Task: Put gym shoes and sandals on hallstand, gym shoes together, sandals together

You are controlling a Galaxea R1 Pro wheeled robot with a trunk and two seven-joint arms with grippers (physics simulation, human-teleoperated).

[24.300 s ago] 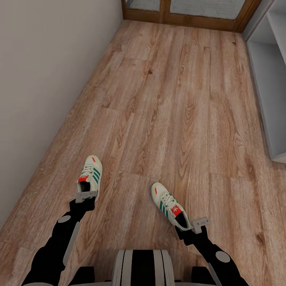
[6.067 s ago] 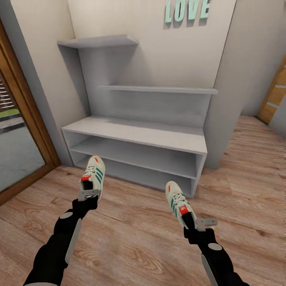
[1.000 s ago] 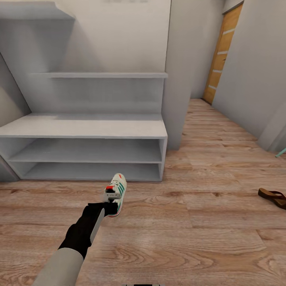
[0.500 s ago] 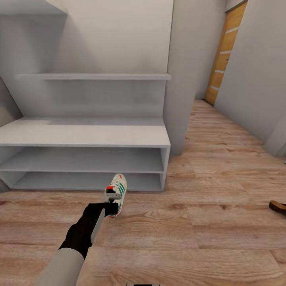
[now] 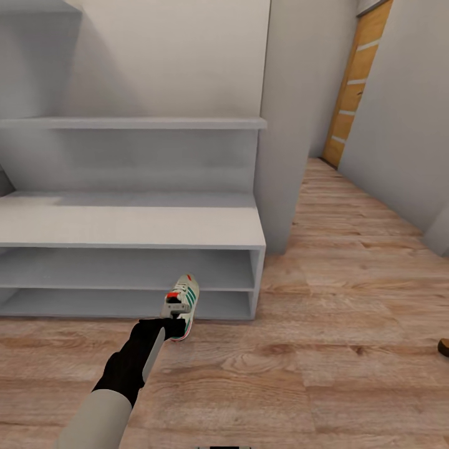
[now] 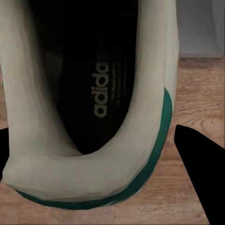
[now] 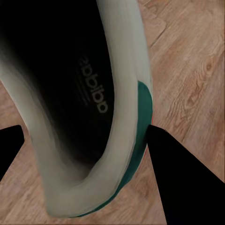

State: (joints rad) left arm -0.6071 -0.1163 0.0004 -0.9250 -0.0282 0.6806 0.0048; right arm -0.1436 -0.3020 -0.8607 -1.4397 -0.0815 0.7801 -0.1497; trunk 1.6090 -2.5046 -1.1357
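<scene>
In the head view my left gripper (image 5: 173, 320) is shut on the heel of a cream gym shoe (image 5: 183, 298) with green stripes, held just above the corridor floor (image 5: 324, 380) in front of the hallstand (image 5: 125, 227). The left wrist view looks into that gym shoe (image 6: 93, 61), with my left gripper (image 6: 91, 140) closed around its heel rim. In the right wrist view my right gripper (image 7: 86, 129) is shut on the heel of the other gym shoe (image 7: 70, 93), above the wood floor. A brown sandal (image 5: 444, 347) lies at the right edge of the head view.
The hallstand's two lower shelf openings (image 5: 137, 268) stand just behind the held shoe, with a stepped wall shelf (image 5: 131, 123) above. A grey wall pillar (image 5: 287, 125) flanks its right end. An orange door (image 5: 352, 87) stands down the corridor on the right.
The whole head view has shifted: the hallstand sits lower and larger, and the sandal has slid to the right edge. Both grippers still hold their gym shoes.
</scene>
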